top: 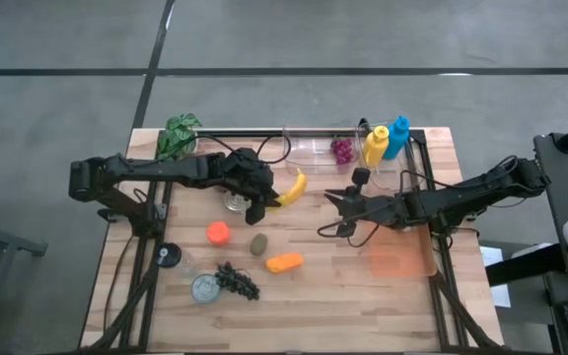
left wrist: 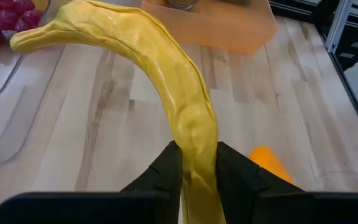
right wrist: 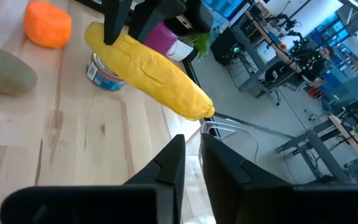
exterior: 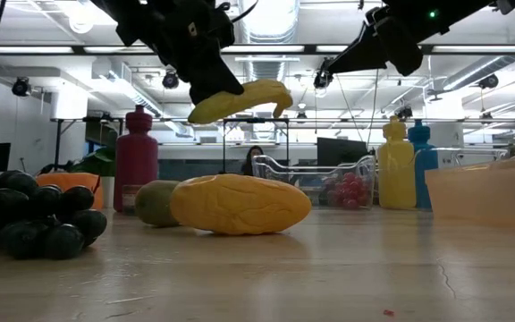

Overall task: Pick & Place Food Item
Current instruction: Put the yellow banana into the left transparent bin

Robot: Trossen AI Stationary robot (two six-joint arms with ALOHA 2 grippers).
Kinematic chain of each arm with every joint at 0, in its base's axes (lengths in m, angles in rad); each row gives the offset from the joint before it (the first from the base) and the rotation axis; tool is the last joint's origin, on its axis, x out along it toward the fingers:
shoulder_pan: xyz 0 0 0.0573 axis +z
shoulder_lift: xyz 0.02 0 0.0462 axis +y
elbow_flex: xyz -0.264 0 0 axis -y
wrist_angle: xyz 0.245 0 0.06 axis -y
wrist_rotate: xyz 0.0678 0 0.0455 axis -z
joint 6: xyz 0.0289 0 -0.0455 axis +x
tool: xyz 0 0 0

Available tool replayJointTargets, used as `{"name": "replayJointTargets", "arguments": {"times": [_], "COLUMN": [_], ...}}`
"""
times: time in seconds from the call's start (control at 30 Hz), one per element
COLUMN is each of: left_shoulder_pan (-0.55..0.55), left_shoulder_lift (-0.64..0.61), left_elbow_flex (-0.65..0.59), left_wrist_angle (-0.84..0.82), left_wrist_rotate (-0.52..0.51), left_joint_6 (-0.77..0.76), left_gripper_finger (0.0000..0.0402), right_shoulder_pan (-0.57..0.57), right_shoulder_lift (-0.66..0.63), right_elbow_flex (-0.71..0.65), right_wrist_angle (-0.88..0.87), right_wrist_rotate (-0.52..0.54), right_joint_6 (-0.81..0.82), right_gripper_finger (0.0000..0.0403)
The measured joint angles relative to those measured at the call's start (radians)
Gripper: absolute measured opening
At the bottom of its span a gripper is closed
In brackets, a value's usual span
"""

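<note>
A yellow banana (top: pixel 292 187) hangs above the table's middle, held by my left gripper (left wrist: pixel 194 171), which is shut on it. In the low view the banana (exterior: pixel 240 98) floats high over the wood. My right gripper (right wrist: pixel 192 146) stands just right of the banana's free tip (right wrist: pixel 201 111). Its fingers are all but shut, with nothing between them, and they do not touch the banana. In the high view the right gripper (top: pixel 335 202) is level with the banana's lower end. My left gripper pinches one end of the banana (left wrist: pixel 194 149) between its two fingers, one finger (left wrist: pixel 166 168) on each side. The fingers slant down from the table's left, and the banana runs on ahead of them. It is lifted clear of the table, curving away toward the far right.
Below lie an orange fruit (top: pixel 218 233), a green fruit (top: pixel 258 244), an orange carrot-like piece (top: pixel 284 262), dark grapes (top: pixel 238 281) and a can (top: pixel 204 288). A clear tray with red grapes (top: pixel 342 150), a yellow bottle (top: pixel 376 146) and a blue bottle (top: pixel 396 136) stand far right. An orange bin (top: pixel 397 261) sits at the right.
</note>
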Motion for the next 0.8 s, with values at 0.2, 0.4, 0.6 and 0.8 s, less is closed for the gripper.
{"name": "replayJointTargets", "arguments": {"times": [0.2,0.4,0.6,0.8], "left_shoulder_pan": [0.0,0.0,0.0,0.0], "left_shoulder_lift": [0.0,0.0,0.0,0.0], "left_elbow_flex": [0.0,0.0,0.0,0.0], "left_wrist_angle": [0.0,0.003,0.003,0.003], "left_wrist_rotate": [0.0,0.0,0.0,0.0], "left_joint_6": [0.0,0.0,0.005,0.01], "left_gripper_finger": [0.0078,0.0078,0.0078,0.0078], "right_shoulder_pan": [0.0,0.0,0.0,0.0], "right_shoulder_lift": [0.0,0.0,0.0,0.0], "right_elbow_flex": [0.0,0.0,0.0,0.0], "right_wrist_angle": [0.002,0.006,0.006,0.005], "right_wrist_rotate": [-0.004,-0.047,-0.05,-0.05], "right_joint_6": [-0.003,-0.005,-0.009,-0.008], "right_gripper_finger": [0.0108,0.0166,0.0205,0.0227]}}
